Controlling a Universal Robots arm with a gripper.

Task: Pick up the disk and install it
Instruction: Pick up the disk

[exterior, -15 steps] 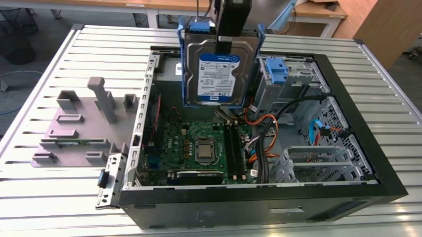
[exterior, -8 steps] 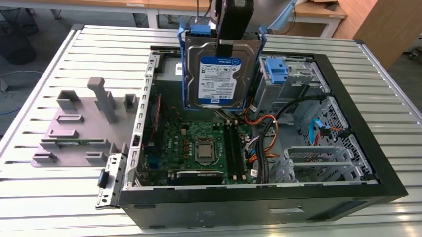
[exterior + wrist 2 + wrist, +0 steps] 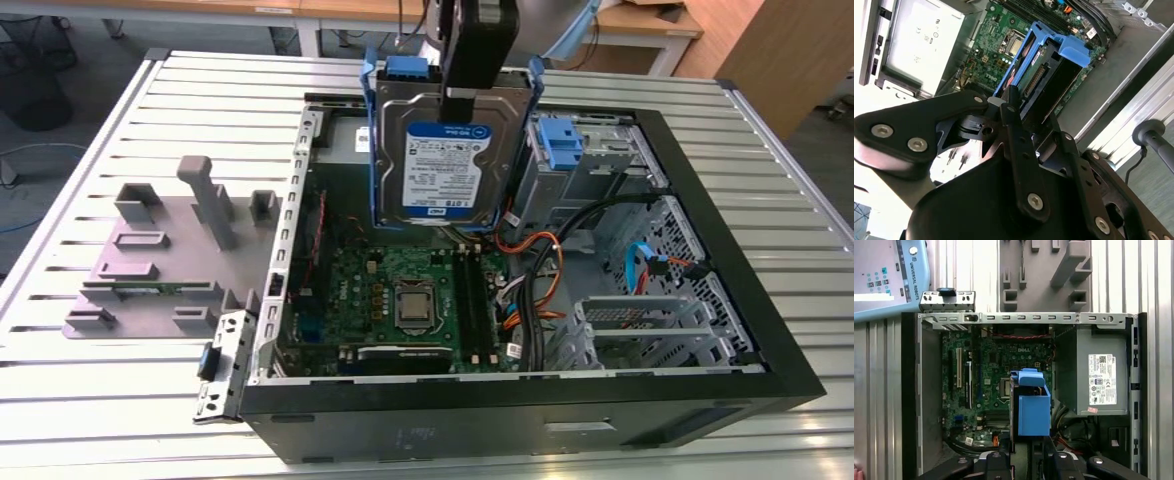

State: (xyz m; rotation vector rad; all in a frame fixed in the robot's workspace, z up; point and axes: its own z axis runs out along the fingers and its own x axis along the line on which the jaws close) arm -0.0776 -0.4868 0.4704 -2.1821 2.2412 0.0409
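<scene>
One disk (image 3: 441,170), upright in its blue carrier frame (image 3: 403,68), we found clamped at its top edge by the gripper (image 3: 461,95) and suspended above the motherboard (image 3: 400,300) of the open computer case (image 3: 534,400) on the bench (image 3: 94,440).

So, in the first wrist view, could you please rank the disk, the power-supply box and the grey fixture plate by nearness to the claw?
1. The disk, gripped in the claw itself.
2. The power-supply box, inside the case.
3. The grey fixture plate, outside the case wall.
</scene>
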